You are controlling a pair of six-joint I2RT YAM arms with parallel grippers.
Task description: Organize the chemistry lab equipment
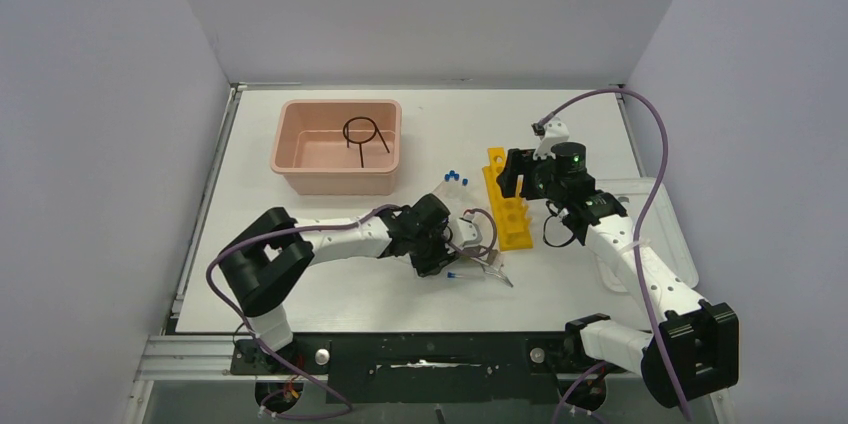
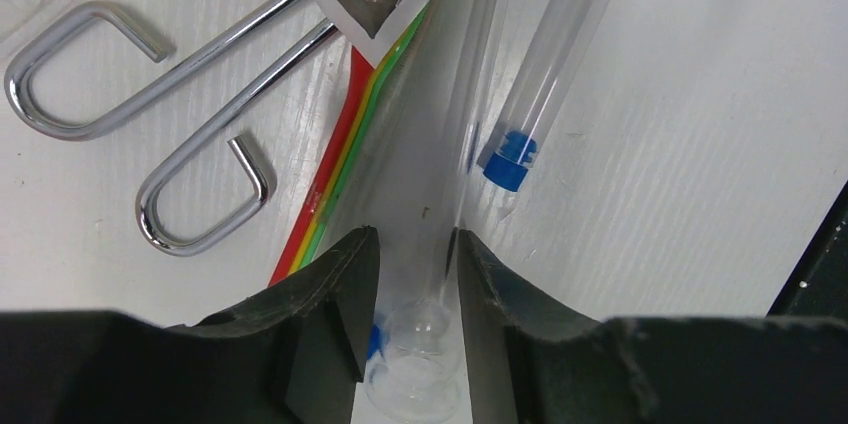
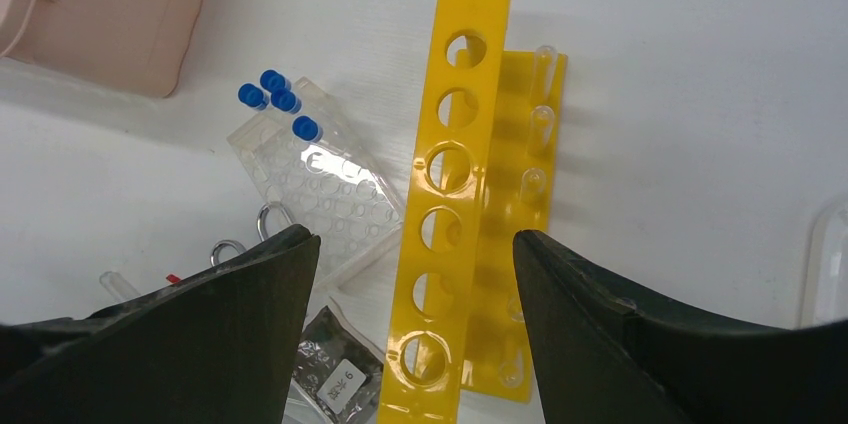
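My left gripper (image 1: pixel 455 250) is low over the table, and in the left wrist view (image 2: pixel 412 239) its jaws are closing on a clear tube (image 2: pixel 455 174) whose round end sits between them. A second clear tube with a blue cap (image 2: pixel 508 159) lies beside it. Metal tongs (image 2: pixel 215 47) and thin coloured sticks (image 2: pixel 340 154) lie to its left. My right gripper (image 1: pixel 512 172) is open and empty above the yellow holed rack (image 3: pixel 450 204). The clear tube rack (image 3: pixel 320 184) holds several blue-capped tubes (image 3: pixel 272 89). The black wire ring (image 1: pixel 362 134) lies in the pink tub (image 1: pixel 290 159).
A small clear bag with dark contents (image 3: pixel 335 364) lies near the yellow rack's near end. A white lid (image 1: pixel 660 214) lies under the right arm at the table's right edge. The pink tub stands at the back left.
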